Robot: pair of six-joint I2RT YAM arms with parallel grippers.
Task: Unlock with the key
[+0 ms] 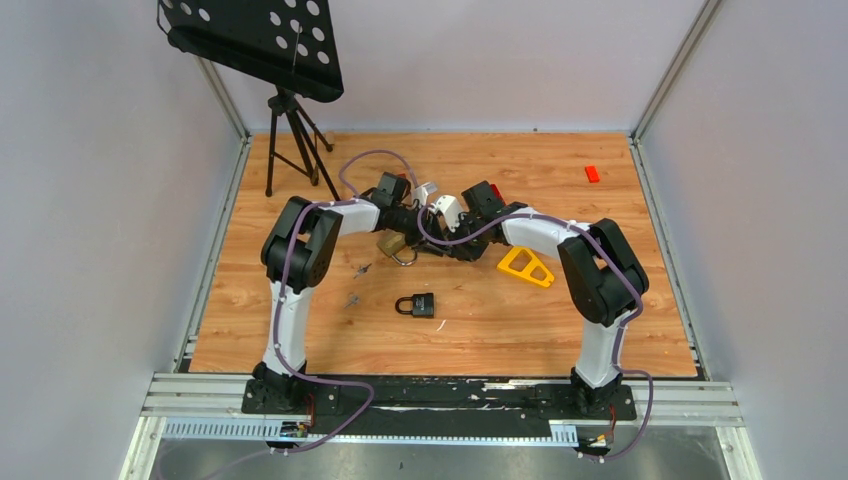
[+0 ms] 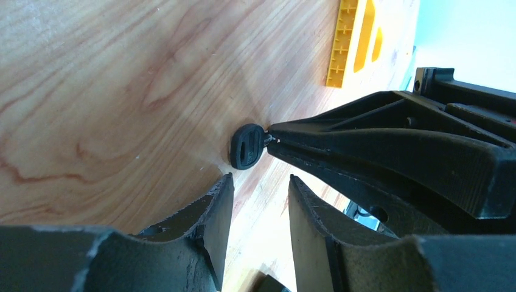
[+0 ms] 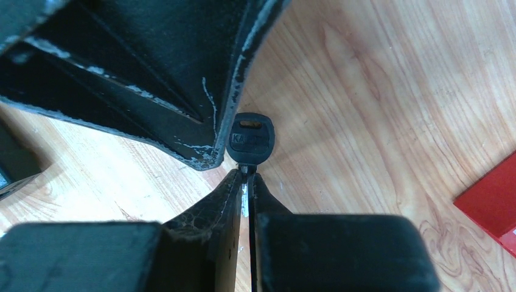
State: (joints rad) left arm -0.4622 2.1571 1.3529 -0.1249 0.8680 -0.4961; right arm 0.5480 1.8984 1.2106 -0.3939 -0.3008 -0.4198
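My right jaws are clenched on the key point(image 3: 251, 140) by its blade, leaving the black head free. I judge that is so my left jaws, released and parted just beside that head, can take a better hold. The key hangs over the desk point(image 1: 520, 320) between my arms, and the black padlock point(image 1: 421, 305) lies apart, nearer my bases and not yet touched.

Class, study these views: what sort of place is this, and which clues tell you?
Probably a robotics lab test cell: a left arm and right arm bolted to a rail at a wooden table's edge, plain walls fencing it in, and practice props: a padlock and a key.
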